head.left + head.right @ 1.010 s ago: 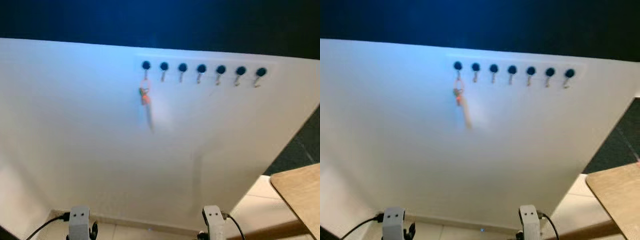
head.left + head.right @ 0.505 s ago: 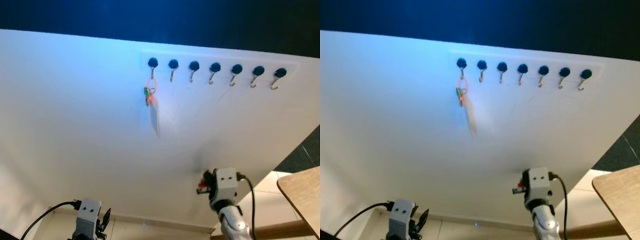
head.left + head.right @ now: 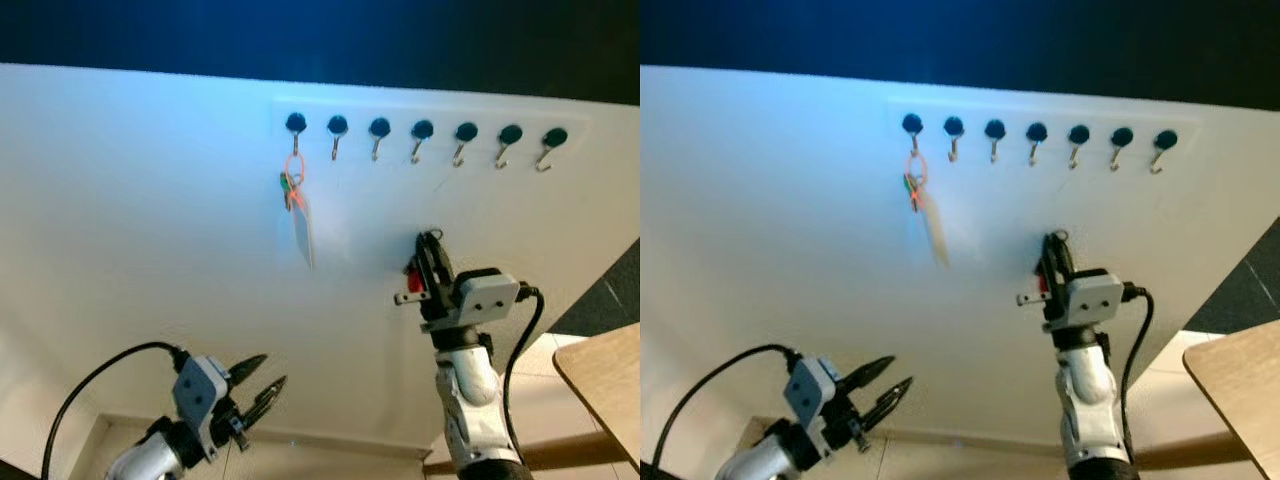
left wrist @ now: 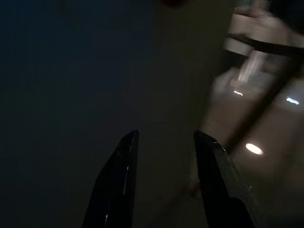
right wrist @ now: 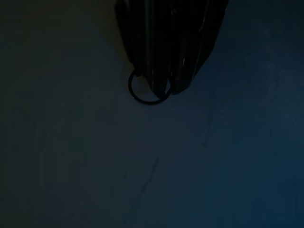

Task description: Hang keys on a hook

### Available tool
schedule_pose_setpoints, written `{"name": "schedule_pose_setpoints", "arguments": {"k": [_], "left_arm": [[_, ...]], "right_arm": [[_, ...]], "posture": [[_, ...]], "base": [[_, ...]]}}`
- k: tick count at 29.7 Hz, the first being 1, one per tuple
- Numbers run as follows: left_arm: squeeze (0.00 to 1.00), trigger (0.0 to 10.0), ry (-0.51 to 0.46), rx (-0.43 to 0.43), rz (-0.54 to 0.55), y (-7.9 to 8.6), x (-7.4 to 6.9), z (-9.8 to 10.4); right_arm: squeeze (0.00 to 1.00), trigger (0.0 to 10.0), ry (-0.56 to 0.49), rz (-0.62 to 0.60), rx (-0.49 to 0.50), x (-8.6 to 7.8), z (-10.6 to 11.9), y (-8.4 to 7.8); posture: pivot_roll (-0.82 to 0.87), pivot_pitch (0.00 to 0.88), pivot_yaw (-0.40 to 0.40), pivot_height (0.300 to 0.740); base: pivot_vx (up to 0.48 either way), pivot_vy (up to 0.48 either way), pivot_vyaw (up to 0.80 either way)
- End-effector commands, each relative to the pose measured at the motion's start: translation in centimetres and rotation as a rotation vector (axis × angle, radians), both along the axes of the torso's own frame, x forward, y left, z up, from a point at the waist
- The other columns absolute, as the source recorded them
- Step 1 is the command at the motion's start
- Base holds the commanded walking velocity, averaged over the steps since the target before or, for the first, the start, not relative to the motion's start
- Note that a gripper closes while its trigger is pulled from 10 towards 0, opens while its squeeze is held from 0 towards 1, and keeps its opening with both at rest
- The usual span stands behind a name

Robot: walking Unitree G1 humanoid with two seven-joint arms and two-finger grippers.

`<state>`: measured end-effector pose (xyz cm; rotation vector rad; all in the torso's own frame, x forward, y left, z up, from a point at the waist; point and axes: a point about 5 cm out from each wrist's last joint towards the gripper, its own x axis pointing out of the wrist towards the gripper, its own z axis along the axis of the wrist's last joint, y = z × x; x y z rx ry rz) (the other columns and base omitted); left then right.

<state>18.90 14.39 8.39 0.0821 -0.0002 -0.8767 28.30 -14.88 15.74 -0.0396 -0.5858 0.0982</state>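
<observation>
While pinched in right fingers [image 5: 161,71], dark key ring [image 5: 145,92]; left fingers [image 3: 262,385] parted.

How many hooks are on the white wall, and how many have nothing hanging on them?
7 small metal hooks with dark round knobs, in one row high on the white wall. The leftmost hook holds the orange key ring with keys. The other 6 hang bare, out to the rightmost hook.

No text, label, brand, number or sign could be read anywhere. The flat pale tag [image 3: 303,233] hanging with the keys below the leftmost dark round-headed hook [image 3: 295,124] on the white wall panel [image 3: 150,220] looked blank, and was too small and blurred to tell more.
</observation>
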Motion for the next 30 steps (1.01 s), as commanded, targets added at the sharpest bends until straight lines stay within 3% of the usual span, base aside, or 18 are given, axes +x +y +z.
{"name": "schedule_pose_setpoints", "arguments": {"k": [1, 6, 9, 10, 13, 18, 30], "left_arm": [[0.0, 10.0, 0.01, 0.005, -0.047, -0.2, -0.4, 0.6], [0.0, 10.0, -0.06, -0.074, -0.124, -2.2, 0.2, 5.3], [0.0, 10.0, -0.068, -0.088, -0.127, -2.4, 0.3, 5.9], [0.0, 10.0, -0.123, -0.123, -0.091, -2.7, 1.3, 7.5], [0.0, 10.0, -0.197, -0.163, -0.028, -2.9, 2.5, 9.3], [0.0, 10.0, -0.264, -0.184, 0.035, -3.2, 3.3, 10.8], [0.0, 10.0, -0.258, -0.177, 0.04, -3.7, 3.3, 11.4]], "right_arm": [[0.0, 10.0, -0.018, -0.007, 0.0, -0.3, 0.8, 0.1], [0.0, 10.0, -0.1, -0.018, 0.002, -1.1, 4.0, 0.7], [0.0, 10.0, -0.107, -0.022, 0.002, -1.1, 4.5, 0.7], [0.0, 10.0, -0.135, -0.029, 0.003, -1.0, 5.7, 0.7], [0.0, 10.0, -0.172, -0.02, -0.007, -1.0, 7.0, 1.1], [0.0, 10.0, -0.194, 0.011, -0.032, -1.2, 8.3, 1.8], [0.0, 10.0, -0.222, 0.068, -0.064, -1.6, 9.9, 3.2]], "posture": [[0.08, 0.087, -0.041, 0.74], [0.07, 0.096, -0.039, 0.74], [0.07, 0.098, -0.039, 0.74], [0.06, 0.1, -0.041, 0.74], [0.06, 0.103, -0.044, 0.74], [0.06, 0.103, -0.048, 0.74], [0.05, 0.104, -0.052, 0.74]], "base": [[0.0, 0.0, 0.0], [0.0, 0.0, 0.0], [0.0, 0.0, 0.0], [0.0, 0.0, 0.0], [0.0, 0.0, 0.0], [0.0, 0.0, 0.0], [0.0, 0.0, 0.0]]}}
